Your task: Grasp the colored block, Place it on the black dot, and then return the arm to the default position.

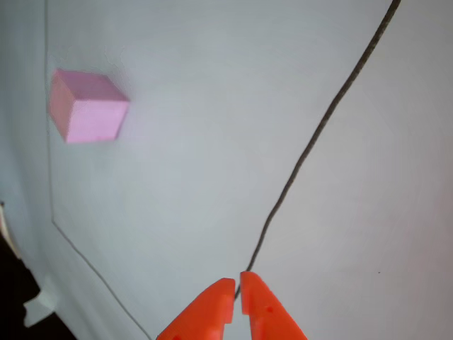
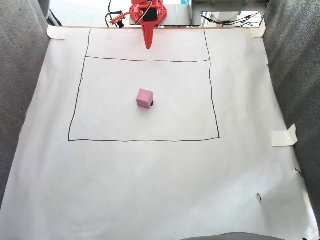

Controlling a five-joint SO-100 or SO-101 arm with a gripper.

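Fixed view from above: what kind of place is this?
Probably a hobby robot test bench: a white paper sheet with hand-drawn black lines, taped down, a pale pink foam cube, and an orange pointed gripper at the far edge.

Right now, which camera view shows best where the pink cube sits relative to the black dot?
The fixed view: the pink cube sits inside the drawn rectangle, with the black dot peeking out at its lower right edge. The other view shows the cube larger, at upper left, but no dot beside it.

No text, label, brand, number or sign can be read anywhere.
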